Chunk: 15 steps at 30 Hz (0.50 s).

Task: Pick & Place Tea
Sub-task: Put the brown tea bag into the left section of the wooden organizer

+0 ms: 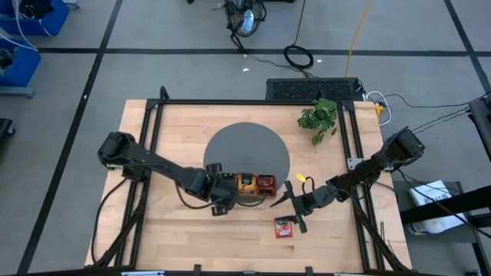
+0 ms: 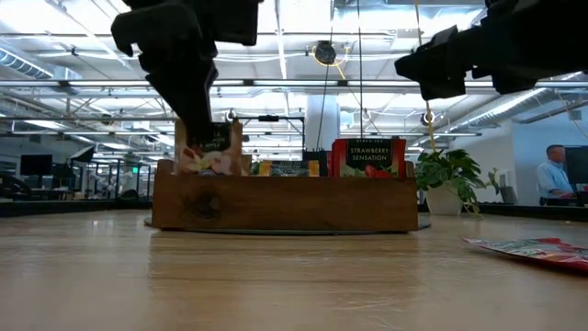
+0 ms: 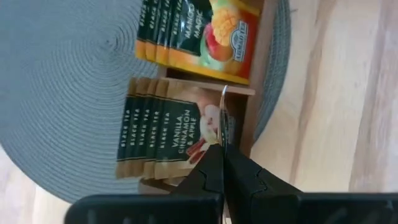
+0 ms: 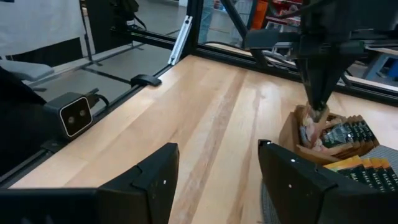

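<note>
Left gripper [image 1: 227,192]: over the left end compartment of the brown wooden three-compartment tray [image 2: 276,203], fingers pressed together on the top edge of a dark green sachet [image 3: 222,121] seen edge-on, standing in that compartment.
Green sachets in that compartment [image 3: 163,134]: several upright dark green flat packets labelled vanilla cinnamon and apple, just beside the pinched one.
Middle compartment: orange-yellow sachets with mango print [image 3: 205,34], upright, packed together.
Right end compartment: red sachets labelled strawberry [image 2: 369,157], upright.
Tray position: on the near edge of the round grey woven mat [image 1: 245,146], mid-table.
Loose sachet: one red flat packet [image 1: 285,228] lying flat on the light wooden table [image 1: 176,130], in front of the tray, apart from it, just beside the right gripper.
Right gripper [image 1: 290,203]: raised above the table, right of the tray, fingers spread wide, holding nothing.
Other: small green potted plant [image 1: 320,118] at the far right of the table; person [image 2: 555,175] in the room behind.
</note>
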### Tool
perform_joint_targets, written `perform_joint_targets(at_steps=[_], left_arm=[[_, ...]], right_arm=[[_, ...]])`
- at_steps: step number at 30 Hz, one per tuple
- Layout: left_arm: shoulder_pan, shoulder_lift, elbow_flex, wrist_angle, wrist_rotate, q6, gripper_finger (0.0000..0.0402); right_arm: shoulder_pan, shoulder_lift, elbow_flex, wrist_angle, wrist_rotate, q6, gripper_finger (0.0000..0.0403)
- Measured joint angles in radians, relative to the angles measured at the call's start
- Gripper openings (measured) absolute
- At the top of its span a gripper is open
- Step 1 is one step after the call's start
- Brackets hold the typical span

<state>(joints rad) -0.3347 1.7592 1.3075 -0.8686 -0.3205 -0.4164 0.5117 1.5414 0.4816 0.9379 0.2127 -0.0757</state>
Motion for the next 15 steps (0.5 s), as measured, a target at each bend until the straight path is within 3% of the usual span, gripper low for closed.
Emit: perform_joint_targets(at_steps=[12,15], left_arm=[[0.045,0.0,-0.08,0.055,0.048,0.048,0.0005],[0.046,0.0,-0.076,0.057,0.047,0.049,0.002]], right_arm=[[0.0,0.0,0.0,-0.001,-0.003,0.0,0.0208],[0.0,0.0,0.0,-0.001,-0.003,0.0,0.0208]])
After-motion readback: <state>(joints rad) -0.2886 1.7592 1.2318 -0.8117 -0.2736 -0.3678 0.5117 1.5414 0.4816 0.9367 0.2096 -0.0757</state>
